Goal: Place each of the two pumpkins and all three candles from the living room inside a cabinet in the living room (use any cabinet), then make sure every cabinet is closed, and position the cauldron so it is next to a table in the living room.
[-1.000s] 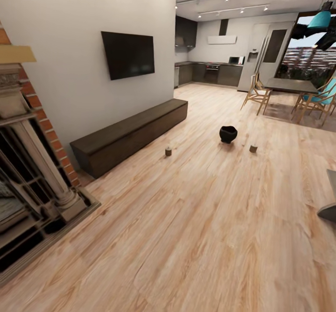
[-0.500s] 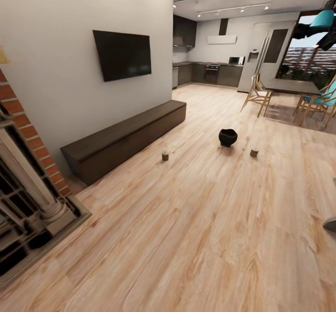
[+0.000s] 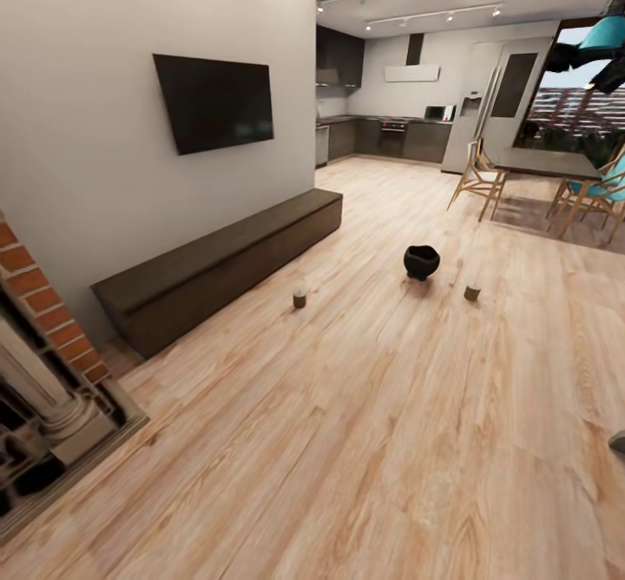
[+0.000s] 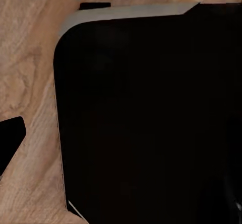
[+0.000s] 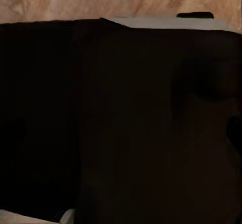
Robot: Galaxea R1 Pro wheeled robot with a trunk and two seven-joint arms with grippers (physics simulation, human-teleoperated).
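Note:
The long low dark-brown cabinet (image 3: 217, 266) stands shut along the white wall under the TV. On the wood floor beyond it sits the black cauldron (image 3: 421, 261). One stubby candle (image 3: 299, 299) stands on the floor near the cabinet's front. A second candle (image 3: 472, 292) stands to the cauldron's right. The pumpkins are out of view. Both wrist views look onto a black rounded panel of the robot (image 4: 151, 118) (image 5: 121, 118) over wood floor.
A brick fireplace (image 3: 43, 372) juts out at the near left. A dining table (image 3: 538, 161) with wooden chairs (image 3: 480, 176) stands at the far right, with the grey kitchen behind it. A wall TV (image 3: 214, 101) hangs above the cabinet. A grey object's edge (image 3: 618, 441) shows at the right.
The head view has shifted: the fireplace slid toward the left edge and the cabinet, cauldron and candles sit slightly lower and more to the left. Nothing on the floor has itself moved.

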